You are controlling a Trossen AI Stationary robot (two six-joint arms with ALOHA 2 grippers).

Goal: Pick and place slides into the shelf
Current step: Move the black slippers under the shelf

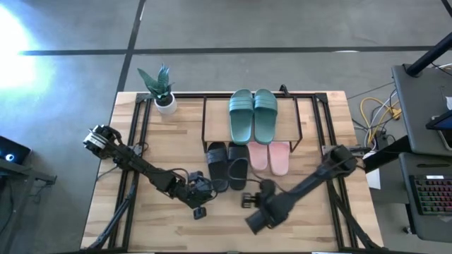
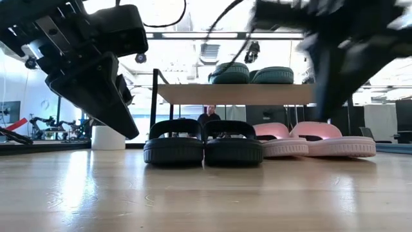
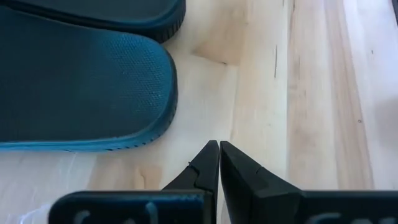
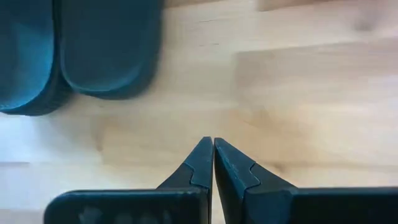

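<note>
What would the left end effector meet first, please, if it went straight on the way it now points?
Probably nothing: the left end effector, fingers shut, points along bare tabletop, passing just beside the black slides' heels. Depth is unclear.

No legible text, labels, brand marks, nos. or signs are showing in any view. Nothing readable is appearing on the slides, shelf, tabletop or arms.
</note>
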